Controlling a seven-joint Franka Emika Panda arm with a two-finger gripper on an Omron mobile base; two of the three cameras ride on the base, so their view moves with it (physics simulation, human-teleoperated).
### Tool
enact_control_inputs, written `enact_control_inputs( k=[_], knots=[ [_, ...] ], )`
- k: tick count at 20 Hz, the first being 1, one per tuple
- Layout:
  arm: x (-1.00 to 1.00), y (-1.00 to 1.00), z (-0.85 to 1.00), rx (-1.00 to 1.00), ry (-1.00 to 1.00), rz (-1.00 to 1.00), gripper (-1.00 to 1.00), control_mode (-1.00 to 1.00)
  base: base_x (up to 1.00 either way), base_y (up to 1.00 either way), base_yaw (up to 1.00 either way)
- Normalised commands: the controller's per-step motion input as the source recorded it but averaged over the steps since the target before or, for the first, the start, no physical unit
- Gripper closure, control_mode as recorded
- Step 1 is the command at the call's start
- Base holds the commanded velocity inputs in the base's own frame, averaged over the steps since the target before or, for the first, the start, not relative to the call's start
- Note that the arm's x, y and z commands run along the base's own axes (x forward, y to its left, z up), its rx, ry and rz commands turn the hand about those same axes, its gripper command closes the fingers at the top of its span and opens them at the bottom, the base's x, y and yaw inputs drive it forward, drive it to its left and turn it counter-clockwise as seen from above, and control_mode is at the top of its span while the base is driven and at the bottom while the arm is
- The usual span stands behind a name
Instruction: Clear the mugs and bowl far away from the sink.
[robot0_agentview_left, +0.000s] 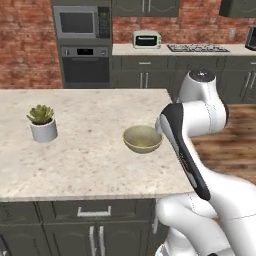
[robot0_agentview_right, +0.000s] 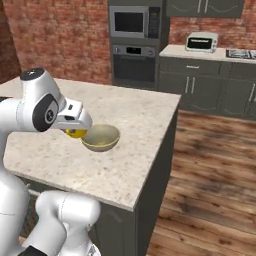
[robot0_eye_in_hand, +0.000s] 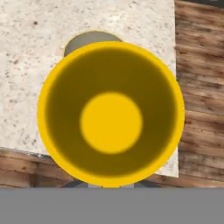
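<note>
From the left base view, the olive bowl (robot0_agentview_left: 143, 138) sits on the island counter (robot0_agentview_left: 80, 155) near its right edge, with the arm's elbow and wrist rising just to its right and the potted plant (robot0_agentview_left: 42, 122) well apart on the far left. From the right base view, the hand hangs just left of the bowl, and a yellow mug (robot0_agentview_right: 76, 133) peeps out beneath it, touching or nearly touching the bowl's near rim; I cannot tell which. In the hand view, the mug's open mouth sits directly under the camera, so the gripper (robot0_eye_in_hand: 111, 186) is pinching the mug by its handle. The bowl lies just beyond it toward the counter's middle, and the counter edge and wooden floor (robot0_eye_in_hand: 201, 87) lie close alongside. Any set-down, I judge, wants counter clear of that bowl.
</note>
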Motion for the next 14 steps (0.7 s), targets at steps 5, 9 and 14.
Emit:
enact_control_inputs(
  k=[5, 9, 14],
  knots=[
    [0.00, 0.00, 0.00, 0.00, 0.00, 0.00, 1.00, 1.00, 0.43, 0.00, -0.56],
    [0.00, 0.00, 0.00, 0.00, 0.00, 0.00, 1.00, 1.00, 0.25, 0.12, 0.07],
    [0.15, 0.31, -0.15, -0.09, 0.02, 0.21, 1.00, -1.00, 0.00, 0.00, 0.00]
  ],
)
